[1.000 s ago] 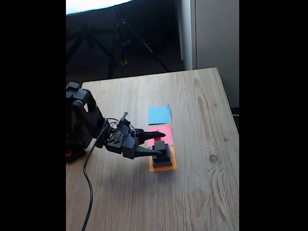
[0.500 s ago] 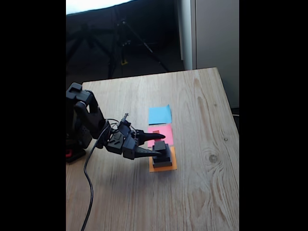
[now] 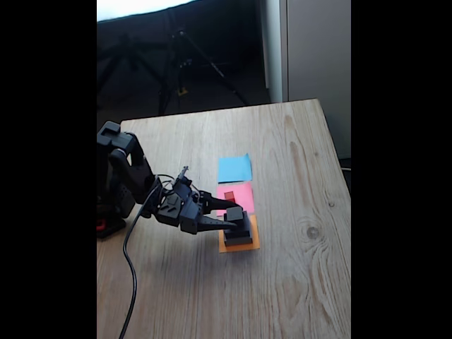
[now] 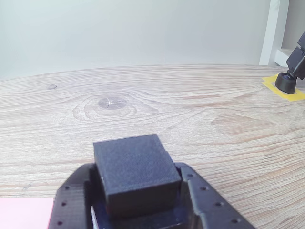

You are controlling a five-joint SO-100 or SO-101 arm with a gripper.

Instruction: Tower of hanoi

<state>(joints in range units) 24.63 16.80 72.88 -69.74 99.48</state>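
The arm stands at the left edge of the wooden counter (image 3: 296, 183) in the fixed view and reaches to the right, low over the surface. Its hand (image 3: 230, 215) is at the stack of dark blocks (image 3: 239, 229) on the orange paper square (image 3: 239, 244). One finger lies along the near side of the stack; the other lies along the far side, over the pink paper square (image 3: 236, 196).

In the wrist view, the small black cube (image 4: 136, 172) sits between the two fingers (image 4: 71, 202), which touch its left and right faces. The hand is clenched on this cube. The blocks under the cube are hidden there; in the fixed view they appear as a wider dark base, and the separate layers cannot be told apart.

A small red piece (image 3: 228, 195) shows on the pink paper square, just behind the far finger. The blue paper square (image 3: 234, 169) lies beyond the pink one. The three paper squares form a row running away from the viewer. A black cable (image 3: 128, 268) runs from the arm toward the front counter edge.
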